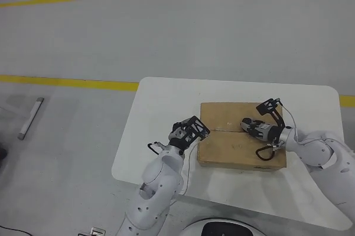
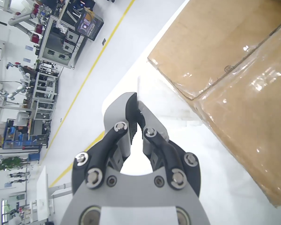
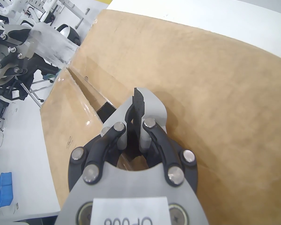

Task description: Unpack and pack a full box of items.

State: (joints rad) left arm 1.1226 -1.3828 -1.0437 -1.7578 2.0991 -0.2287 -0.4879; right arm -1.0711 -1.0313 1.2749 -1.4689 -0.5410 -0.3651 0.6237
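Observation:
A brown cardboard box [image 1: 224, 147] lies on the white table [image 1: 165, 100], its two top flaps meeting in a seam along the middle. My left gripper [image 1: 201, 130] sits just off the box's near-left end, shut on a strip of clear tape [image 2: 178, 115] that runs from its fingertips [image 2: 136, 99] to the seam's end on the box [image 2: 224, 36]. From the right wrist view the tape [image 3: 51, 43] stretches taut between the left gripper [image 3: 28, 38] and the box [image 3: 201, 71]. My right gripper [image 3: 137, 97] is shut, resting on the box top by the seam, where a dark gap [image 3: 105, 111] shows.
Bare table surrounds the box on all sides, widest at the front and left. A yellow line [image 1: 59, 81] crosses the floor beyond the table. A grey bar [image 1: 29, 118] lies on the floor far left. A blue bin [image 3: 4, 188] stands off to the side.

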